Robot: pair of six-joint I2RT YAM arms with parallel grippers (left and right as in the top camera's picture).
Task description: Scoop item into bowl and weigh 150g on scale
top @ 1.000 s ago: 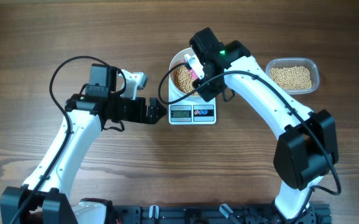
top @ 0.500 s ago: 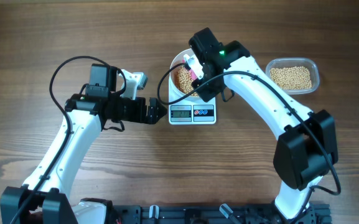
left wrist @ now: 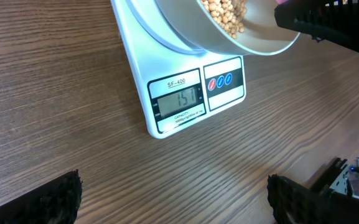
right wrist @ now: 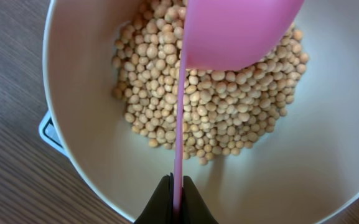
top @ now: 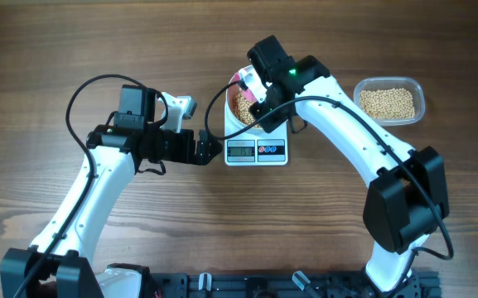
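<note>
The white bowl (top: 233, 113) stands on the white scale (top: 256, 151), holding a heap of pale-tan beans (right wrist: 198, 118). My right gripper (right wrist: 177, 196) hovers over the bowl, shut on the thin handle of a pink scoop (right wrist: 235, 31) whose head hangs above the beans. In the left wrist view the scale (left wrist: 191, 99) shows its lit display, with the bowl (left wrist: 254, 43) above it. My left gripper (left wrist: 176, 199) rests open just left of the scale, nothing between its fingers.
A clear plastic tub (top: 389, 101) with more beans sits at the back right. The right arm arches from the front right over the scale. The scale's front edge and button panel (top: 271, 150) face the table's middle.
My right gripper has shifted slightly left and back over the bowl, taking the pink scoop with it. The left arm has not moved.
</note>
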